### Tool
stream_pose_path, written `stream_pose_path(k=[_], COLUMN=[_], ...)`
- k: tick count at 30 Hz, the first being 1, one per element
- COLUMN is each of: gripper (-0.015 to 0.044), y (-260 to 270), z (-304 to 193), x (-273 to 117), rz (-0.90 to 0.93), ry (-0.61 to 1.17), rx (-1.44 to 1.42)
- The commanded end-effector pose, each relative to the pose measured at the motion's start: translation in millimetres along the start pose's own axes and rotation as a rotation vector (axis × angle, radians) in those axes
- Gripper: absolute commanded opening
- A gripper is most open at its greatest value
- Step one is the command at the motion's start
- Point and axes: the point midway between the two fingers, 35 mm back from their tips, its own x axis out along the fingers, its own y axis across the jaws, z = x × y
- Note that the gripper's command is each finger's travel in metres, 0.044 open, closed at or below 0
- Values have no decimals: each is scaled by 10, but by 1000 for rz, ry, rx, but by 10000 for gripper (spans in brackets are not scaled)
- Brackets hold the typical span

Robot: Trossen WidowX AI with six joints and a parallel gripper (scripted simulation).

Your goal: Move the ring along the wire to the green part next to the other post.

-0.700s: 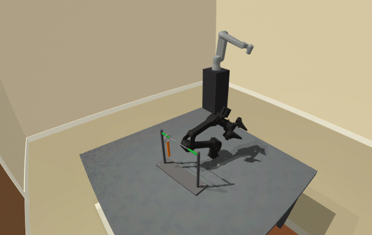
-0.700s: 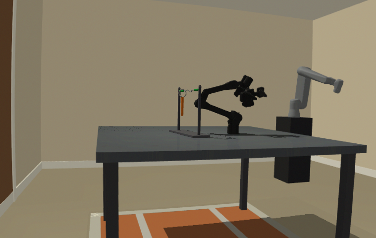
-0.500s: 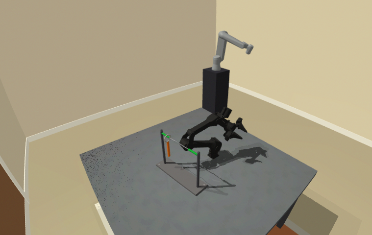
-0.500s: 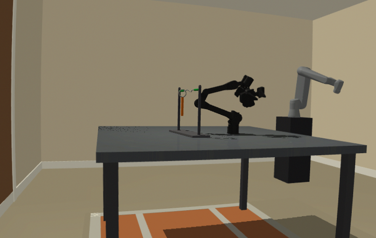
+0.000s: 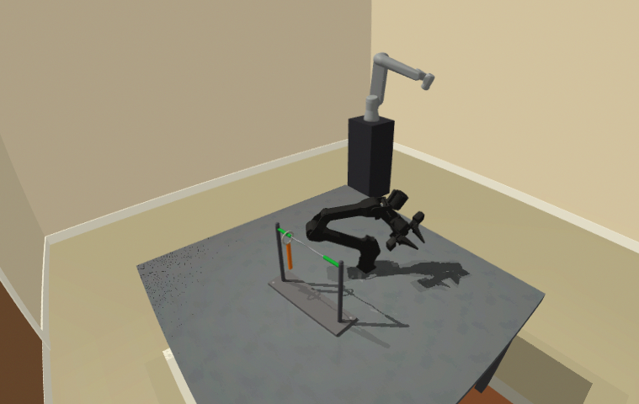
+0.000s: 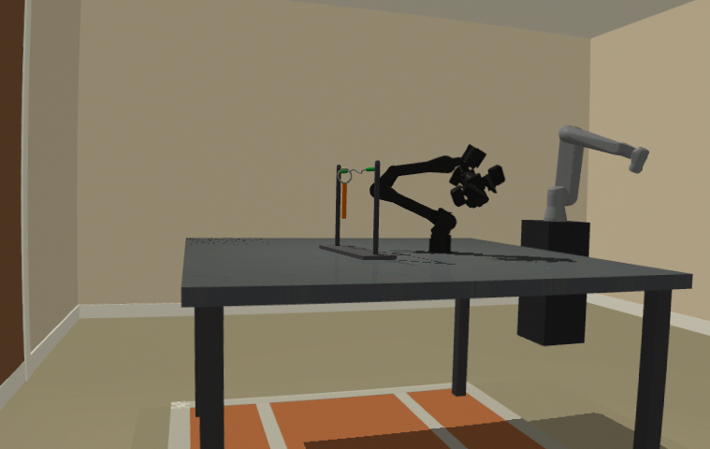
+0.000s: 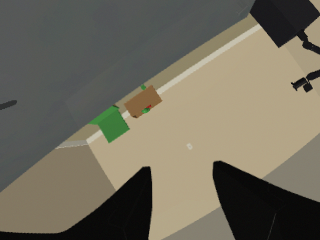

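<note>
The ring hangs around the wire at the green part beside the left post. Its orange handle points straight down. The thin grey wire runs to the other green part beside the right post. My gripper is partly open and empty, with a clear gap between its fingers. It is up in the air, well to the right of the ring and wire, touching neither.
The posts stand on a flat base on the grey table. My arm folds close behind the wire in the top view. A grey arm stands on a black pedestal beyond the table. The wrist view shows a green box.
</note>
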Motion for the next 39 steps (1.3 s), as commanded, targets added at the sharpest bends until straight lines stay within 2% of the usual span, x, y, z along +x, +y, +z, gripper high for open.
stream_pose_path(k=[1,21,39], gripper=[160,160,160], y=[100,788,1615], z=[7,-159,-388], x=[117,534,639], rz=[59,292,400], ry=[1,104,309], rx=[91,608,1105])
